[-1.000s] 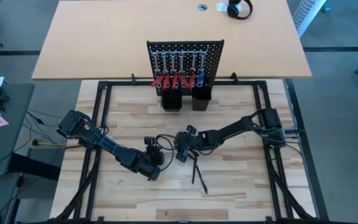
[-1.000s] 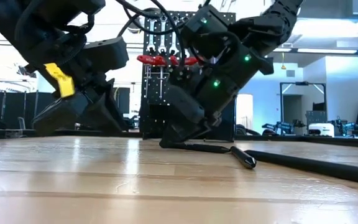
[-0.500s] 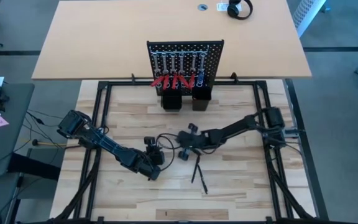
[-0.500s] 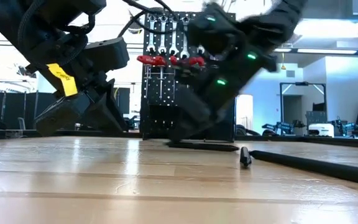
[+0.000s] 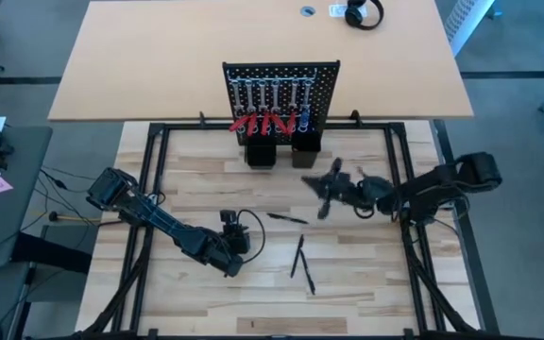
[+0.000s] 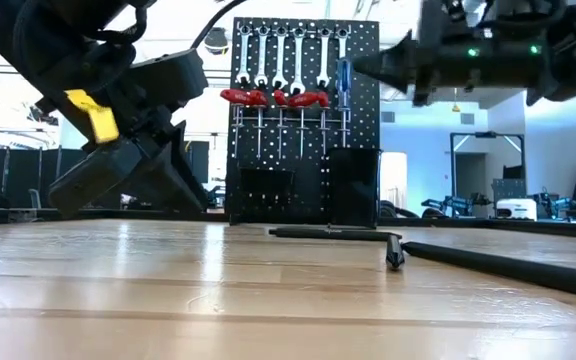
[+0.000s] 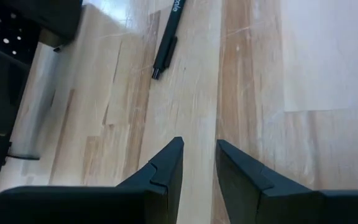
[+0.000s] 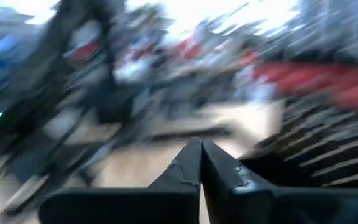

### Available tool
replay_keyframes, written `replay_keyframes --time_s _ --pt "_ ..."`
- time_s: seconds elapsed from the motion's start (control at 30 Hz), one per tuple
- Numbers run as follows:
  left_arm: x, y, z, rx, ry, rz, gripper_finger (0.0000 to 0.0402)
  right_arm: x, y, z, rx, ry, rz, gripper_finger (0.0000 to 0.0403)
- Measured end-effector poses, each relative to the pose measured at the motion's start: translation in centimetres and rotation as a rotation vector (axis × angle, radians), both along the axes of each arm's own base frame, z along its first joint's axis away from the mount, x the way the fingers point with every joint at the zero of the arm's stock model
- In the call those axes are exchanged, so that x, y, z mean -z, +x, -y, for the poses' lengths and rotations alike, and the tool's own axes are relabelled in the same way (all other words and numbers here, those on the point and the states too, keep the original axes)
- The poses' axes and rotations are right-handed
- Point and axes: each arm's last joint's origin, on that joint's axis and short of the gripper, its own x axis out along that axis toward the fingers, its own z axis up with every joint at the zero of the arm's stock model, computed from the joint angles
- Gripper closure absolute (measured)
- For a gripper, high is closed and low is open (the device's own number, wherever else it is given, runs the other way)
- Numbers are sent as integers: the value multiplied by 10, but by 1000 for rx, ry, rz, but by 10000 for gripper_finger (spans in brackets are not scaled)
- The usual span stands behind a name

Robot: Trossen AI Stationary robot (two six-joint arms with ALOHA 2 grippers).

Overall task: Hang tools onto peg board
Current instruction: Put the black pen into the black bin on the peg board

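The peg board (image 5: 281,99) stands upright at the table's far middle. Silver wrenches, red-handled tools (image 6: 268,97) and a blue-handled screwdriver (image 6: 344,80) hang on it. Three thin black stick-like tools lie flat on the table: one (image 5: 286,217) mid-table and two (image 5: 302,264) nearer the front. My right gripper (image 5: 329,189) is shut and raised to the right of the board's foot, with nothing seen between its fingers (image 8: 201,155). My left gripper (image 5: 232,250) is low over the table at front left. It is open a little (image 7: 197,155), with bare wood between its fingers.
Two black box holders (image 5: 281,153) stand at the board's foot. A black frame (image 5: 149,189) rims the wooden table (image 5: 366,283). A cable loop (image 5: 248,231) lies by my left gripper. A tan desk (image 5: 159,57) lies behind the board.
My right gripper has risen from the black sticks at mid-table and swung toward the right and far edges, turning from tipped down to about level. One black stick stays flat on the table where the gripper was.
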Motion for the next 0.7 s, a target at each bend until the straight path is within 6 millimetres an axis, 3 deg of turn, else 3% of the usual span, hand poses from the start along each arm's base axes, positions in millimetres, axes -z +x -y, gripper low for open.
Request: replay_keyframes --time_s 0.13,0.27,0.5,0.7 --pt "-1 3 -2 -6 6 15 315 16 7 -9 -171 -6 -204 360" --pt "-2 4 -5 -15 2 25 315 36 25 -15 -184 21 -383 313" --pt "-1 4 -4 -15 0 24 315 68 70 -17 -181 28 -497 208" --pt "-1 4 -4 -14 0 21 315 95 106 -22 -187 30 -674 190"
